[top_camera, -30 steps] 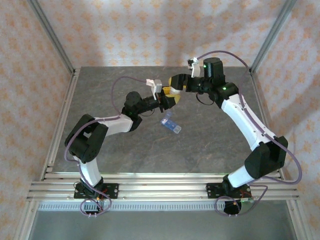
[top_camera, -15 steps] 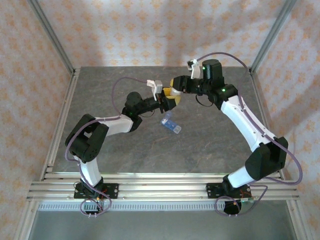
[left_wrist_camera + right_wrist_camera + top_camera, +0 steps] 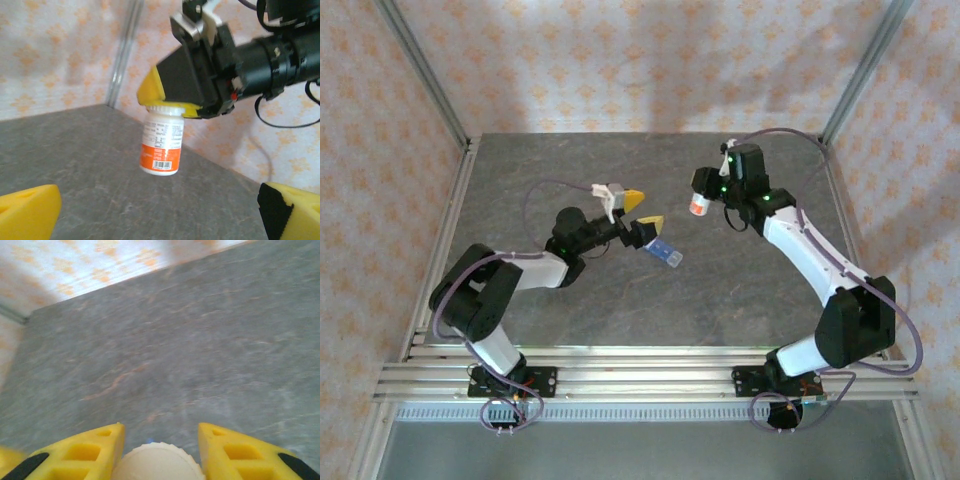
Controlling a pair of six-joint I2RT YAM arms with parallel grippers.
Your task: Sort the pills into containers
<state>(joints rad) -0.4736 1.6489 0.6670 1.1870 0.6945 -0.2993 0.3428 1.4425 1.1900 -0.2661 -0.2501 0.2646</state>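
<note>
Right pincer (image 3: pixel 169 107) partly closed on bottle (image 3: pixel 161 145) cap, bottle hanging over desk (image 3: pixel 570 300). Left pincer (image 3: pixel 642 210) wide open, empty. Pill box (image 3: pixel 663 251) midway between desk's side edges. Risk: cap-only grip slips, bottle drops, contents spill.

A dark grey, stone-veined desk (image 3: pixel 740 300) sits in a booth closed on 3 sides by pale wallpapered panels: a back wall (image 3: pixel 620 60), a left wall (image 3: pixel 370 200) and a right wall (image 3: pixel 920 190). All are printed with small orange flower motifs. An aluminium left post (image 3: pixel 420 70) and right post (image 3: pixel 865 65) rise from the far corners. Grooved aluminium rails (image 3: pixel 650 375) run along the near edge. Soft grey shadows fall across the back wall, and the light is even and diffuse.
</note>
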